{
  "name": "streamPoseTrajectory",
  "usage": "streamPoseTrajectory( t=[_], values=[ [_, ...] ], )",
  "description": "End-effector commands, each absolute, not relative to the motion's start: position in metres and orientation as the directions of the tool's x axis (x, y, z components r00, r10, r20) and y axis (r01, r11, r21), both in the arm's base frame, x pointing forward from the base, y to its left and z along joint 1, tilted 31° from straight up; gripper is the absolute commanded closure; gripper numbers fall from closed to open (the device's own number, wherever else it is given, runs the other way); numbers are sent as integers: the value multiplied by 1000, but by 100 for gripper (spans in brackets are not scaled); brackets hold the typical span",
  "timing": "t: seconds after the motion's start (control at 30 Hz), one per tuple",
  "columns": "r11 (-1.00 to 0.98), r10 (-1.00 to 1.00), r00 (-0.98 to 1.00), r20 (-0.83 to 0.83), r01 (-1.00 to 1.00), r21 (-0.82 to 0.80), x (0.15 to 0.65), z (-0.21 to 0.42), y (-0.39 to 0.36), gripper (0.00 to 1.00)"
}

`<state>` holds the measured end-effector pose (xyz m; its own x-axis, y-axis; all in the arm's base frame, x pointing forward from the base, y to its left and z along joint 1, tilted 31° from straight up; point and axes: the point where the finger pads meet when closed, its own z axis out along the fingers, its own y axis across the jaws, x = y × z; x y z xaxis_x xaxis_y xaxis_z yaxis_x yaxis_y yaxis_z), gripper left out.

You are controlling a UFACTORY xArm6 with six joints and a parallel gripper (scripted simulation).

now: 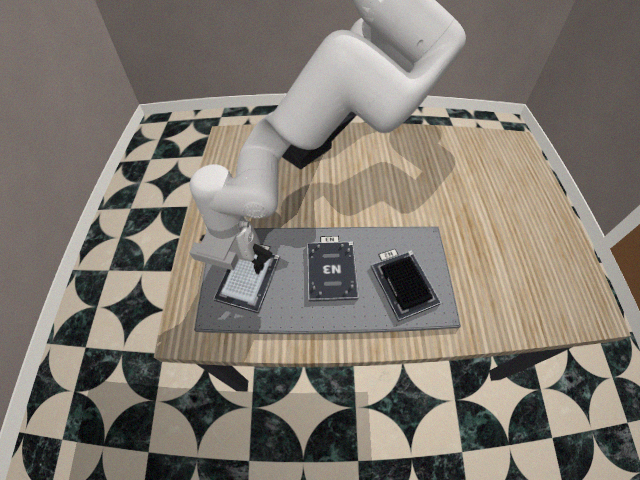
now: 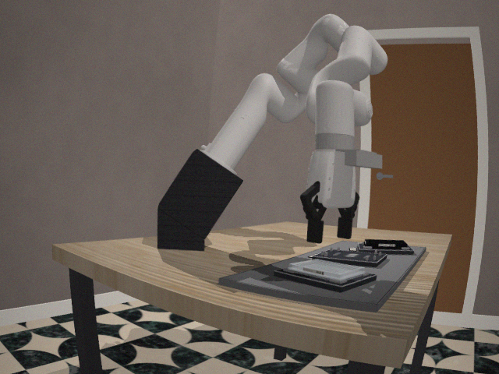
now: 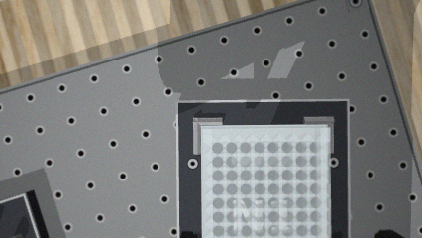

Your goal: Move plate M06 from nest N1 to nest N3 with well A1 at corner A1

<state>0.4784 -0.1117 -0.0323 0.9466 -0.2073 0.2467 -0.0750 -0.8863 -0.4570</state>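
Note:
A white well plate (image 1: 244, 283) lies flat in the left nest on the grey deck (image 1: 330, 310); it also shows in the exterior view (image 2: 328, 269) and fills the lower middle of the wrist view (image 3: 264, 183). Its label is too faint to read. My gripper (image 1: 261, 258) is open and empty, hanging a little above the plate's far short end, fingers pointing down (image 2: 329, 235). Nest N3 (image 1: 332, 271) stands empty in the middle of the deck (image 2: 348, 255). A black plate (image 1: 406, 281) (image 2: 386, 244) sits in the right nest, turned at an angle.
The arm's black base (image 1: 310, 149) stands on the wooden table behind the deck. Small signs sit at the far ends of N3 and the right nest; the left nest's sign is hidden by my wrist. A corner of N3 (image 3: 20, 213) shows at the wrist view's lower left.

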Motion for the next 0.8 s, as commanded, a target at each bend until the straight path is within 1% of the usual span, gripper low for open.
streamPoseTrajectory(
  t=[0.0,0.77],
  values=[
    [-887,-208,945,250,-75,-455,482,-37,-110,0],
    [-887,-208,945,250,-75,-455,491,-61,-98,0]
  ],
)
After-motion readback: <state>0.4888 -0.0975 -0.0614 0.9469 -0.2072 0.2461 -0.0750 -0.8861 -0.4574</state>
